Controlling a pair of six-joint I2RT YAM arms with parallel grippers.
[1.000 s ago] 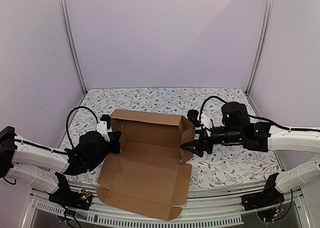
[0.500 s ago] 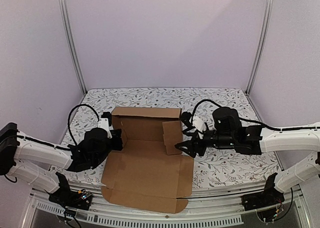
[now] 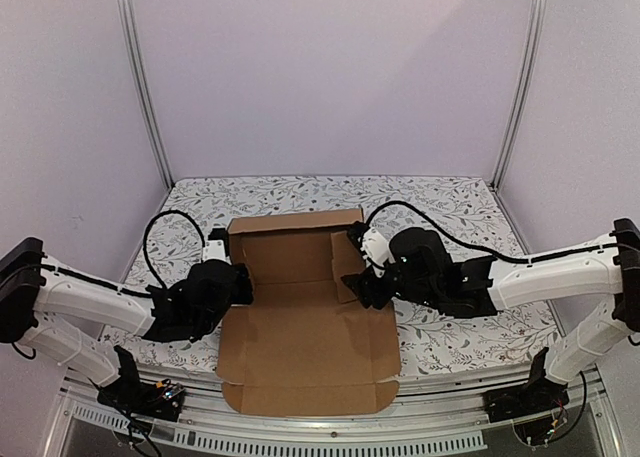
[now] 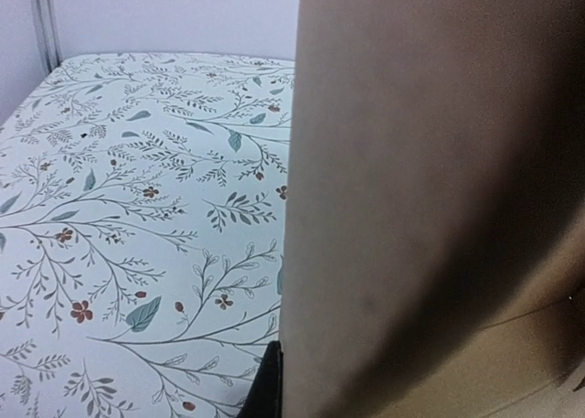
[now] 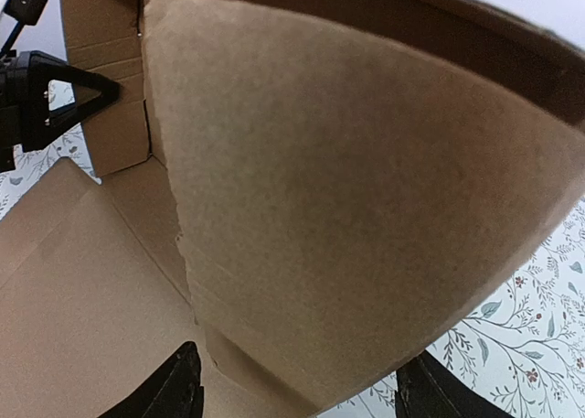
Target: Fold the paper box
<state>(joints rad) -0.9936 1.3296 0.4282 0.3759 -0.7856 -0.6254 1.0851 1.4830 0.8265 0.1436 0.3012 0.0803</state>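
Note:
The paper box [image 3: 305, 342] is a brown die-cut sheet lying mid-table, its back wall [image 3: 285, 239] standing upright. My left gripper [image 3: 241, 279] is shut on the raised left side flap [image 4: 411, 189]; one black fingertip [image 4: 270, 386] shows at the flap's edge, the other is hidden behind the cardboard. My right gripper [image 3: 358, 285] stands open, its fingertips [image 5: 178, 386] wide apart under the right side flap [image 5: 347, 198], which leans inward over the box floor and fills that view. The left gripper [image 5: 55, 98] also shows there, at the far flap.
The table [image 3: 470, 327] carries a floral-patterned cloth. The box's front panel [image 3: 310, 397] reaches the table's near edge. Purple walls and two metal posts [image 3: 145, 87] close in the back and sides.
My right gripper has moved left, swinging the right side flap inward. The box has turned squarer to the table and slid slightly away from the near edge. The left arm has moved only a little.

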